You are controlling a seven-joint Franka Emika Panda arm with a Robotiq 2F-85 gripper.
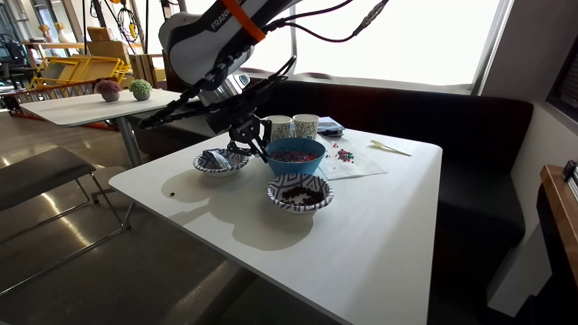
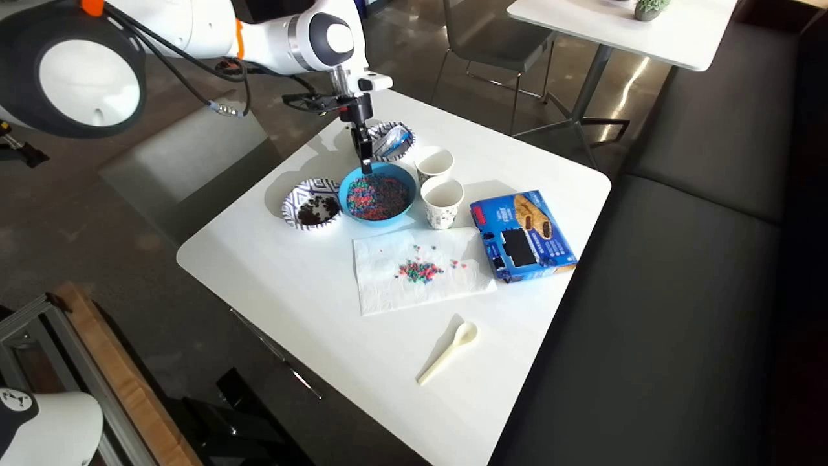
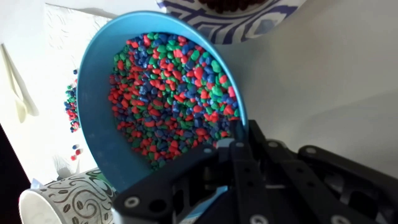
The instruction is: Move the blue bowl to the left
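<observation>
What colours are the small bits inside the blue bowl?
The bits in the blue bowl are mixed red, green and blue, clearest in the wrist view.

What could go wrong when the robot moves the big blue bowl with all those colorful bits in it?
Spilling: the gripper seems to pinch the blue bowl by only one side, so it might tip and drop some colorful bits.
Bumping: the patterned bowl with dark bits sits very close, so it could get pushed along.
Toppling: two cups stand close by too, and the blue bowl might knock one over.
</observation>
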